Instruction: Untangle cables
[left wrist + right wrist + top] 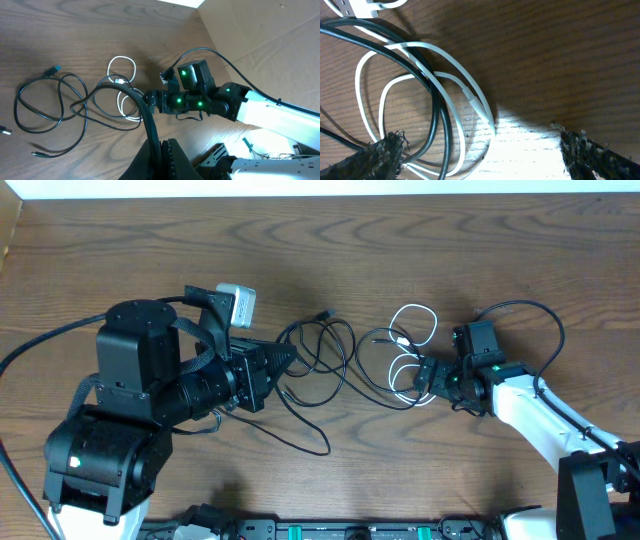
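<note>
The cables lie tangled mid-table: thin black cables [322,352] loop left of a shorter white cable [414,328]. My left gripper [290,358] is shut on one black cable [145,112], which rises from the jaws [161,144] and arcs toward the tangle. A black plug end [50,71] lies at the far left of the left wrist view. My right gripper [423,376] stands open low over the white loops. In the right wrist view, its fingers [385,156] straddle the white cable [472,97] and two black cables [436,107]; the gripper's middle [487,155] is over bare wood.
The right arm's white link [535,415] stretches to the lower right, with its own thicker black cable [545,330] arching above. A black rail [340,530] runs along the table's front edge. Bare wood [400,240] lies behind the tangle.
</note>
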You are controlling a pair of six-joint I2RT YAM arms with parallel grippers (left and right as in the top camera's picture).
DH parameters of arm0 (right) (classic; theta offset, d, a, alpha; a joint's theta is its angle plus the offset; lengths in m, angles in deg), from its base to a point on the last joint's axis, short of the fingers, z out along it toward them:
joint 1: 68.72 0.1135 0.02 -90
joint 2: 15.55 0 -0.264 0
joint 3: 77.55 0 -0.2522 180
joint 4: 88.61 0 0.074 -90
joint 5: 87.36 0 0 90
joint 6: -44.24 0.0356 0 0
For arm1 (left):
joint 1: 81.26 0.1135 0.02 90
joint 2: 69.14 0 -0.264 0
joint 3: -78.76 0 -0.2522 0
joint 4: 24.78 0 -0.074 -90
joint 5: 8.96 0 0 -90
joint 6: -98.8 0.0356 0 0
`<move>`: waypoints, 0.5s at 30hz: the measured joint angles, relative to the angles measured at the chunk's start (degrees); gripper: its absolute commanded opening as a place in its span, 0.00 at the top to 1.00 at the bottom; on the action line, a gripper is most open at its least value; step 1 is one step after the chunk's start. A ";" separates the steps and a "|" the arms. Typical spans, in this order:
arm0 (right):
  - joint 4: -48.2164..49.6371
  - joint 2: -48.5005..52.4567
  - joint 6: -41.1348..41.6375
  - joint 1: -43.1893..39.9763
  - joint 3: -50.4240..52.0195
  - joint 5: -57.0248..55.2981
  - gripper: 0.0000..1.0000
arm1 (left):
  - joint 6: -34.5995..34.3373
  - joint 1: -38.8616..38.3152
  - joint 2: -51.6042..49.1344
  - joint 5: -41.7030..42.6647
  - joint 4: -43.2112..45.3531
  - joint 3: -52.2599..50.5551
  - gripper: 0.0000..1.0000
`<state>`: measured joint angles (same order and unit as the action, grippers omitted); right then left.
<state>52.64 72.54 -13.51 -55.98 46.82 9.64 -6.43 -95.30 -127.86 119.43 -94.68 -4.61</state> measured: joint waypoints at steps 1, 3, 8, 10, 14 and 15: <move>0.00 0.00 0.00 0.00 0.00 0.00 0.01 | 0.00 0.00 0.00 0.00 0.00 0.00 0.92; 0.00 0.00 0.00 0.00 0.00 0.00 0.01 | 0.00 0.00 0.00 0.00 0.00 0.00 0.92; 0.00 0.00 0.00 0.00 0.00 0.00 0.01 | 0.00 0.00 0.00 0.00 0.00 0.00 0.92; 0.00 0.00 0.00 0.00 0.00 0.00 0.01 | 0.00 0.00 0.00 0.00 0.00 0.00 0.92; 0.00 0.00 0.00 0.00 0.00 0.00 0.01 | 0.00 0.00 0.00 0.00 0.00 0.00 0.92; 0.00 0.00 0.00 0.00 0.00 0.00 0.01 | 0.00 0.00 0.00 0.00 0.00 0.00 0.92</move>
<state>52.64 72.54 -13.51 -55.98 46.82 9.64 -6.43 -95.30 -127.86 119.43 -94.68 -4.61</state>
